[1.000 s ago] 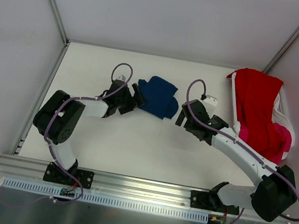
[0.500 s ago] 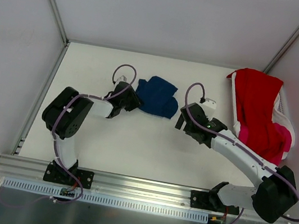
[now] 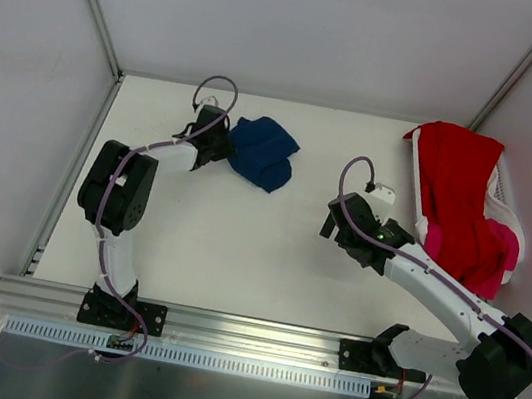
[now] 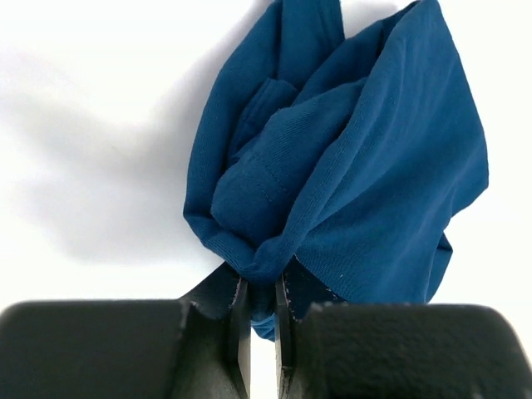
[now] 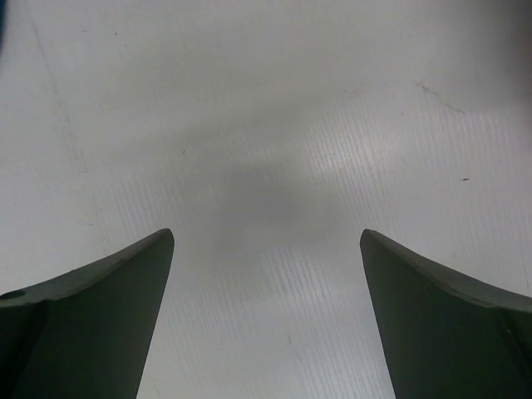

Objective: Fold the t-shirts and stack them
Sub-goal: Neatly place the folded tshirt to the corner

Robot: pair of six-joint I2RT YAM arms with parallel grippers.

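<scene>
Left jaws clamped on a bunched fold of the navy t-shirt [image 4: 357,158], left gripper [image 4: 262,287] at the back-left of the table [image 3: 237,256]; right gripper [image 5: 266,241] jaws wide apart, holding nothing, over bare tabletop. Navy tee lies loosely folded in a small packet; red t-shirt [image 3: 456,184] and pink t-shirt [image 3: 504,240] drape over the basket [image 3: 505,197]. Step looks like dragging the navy tee further to the back-left. Next probably needs the left gripper to drag it on to the back-left corner and let go
</scene>
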